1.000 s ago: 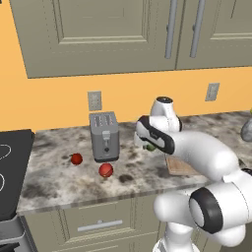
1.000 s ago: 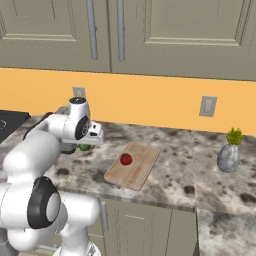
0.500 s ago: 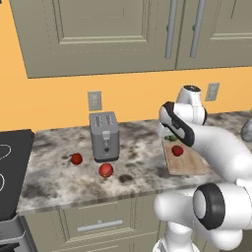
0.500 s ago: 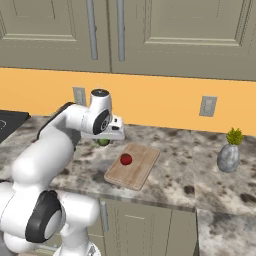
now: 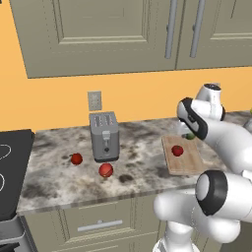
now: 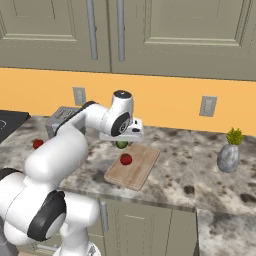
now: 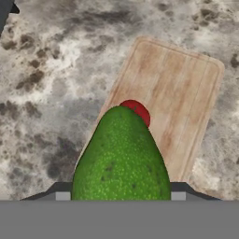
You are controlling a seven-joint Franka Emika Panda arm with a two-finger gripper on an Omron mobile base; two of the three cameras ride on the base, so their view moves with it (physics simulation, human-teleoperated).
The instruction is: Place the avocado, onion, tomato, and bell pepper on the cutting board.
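Holding the avocado (image 7: pixel 120 156) tight in the claw (image 6: pixel 121 143), go down slow onto a bare spot of the cutting board (image 7: pixel 179 91), beside the red ball (image 7: pixel 138 111), then let go.

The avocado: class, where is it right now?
The avocado is held in the hand above the cutting board, at the edge nearest the toaster, with a red round item just below it.
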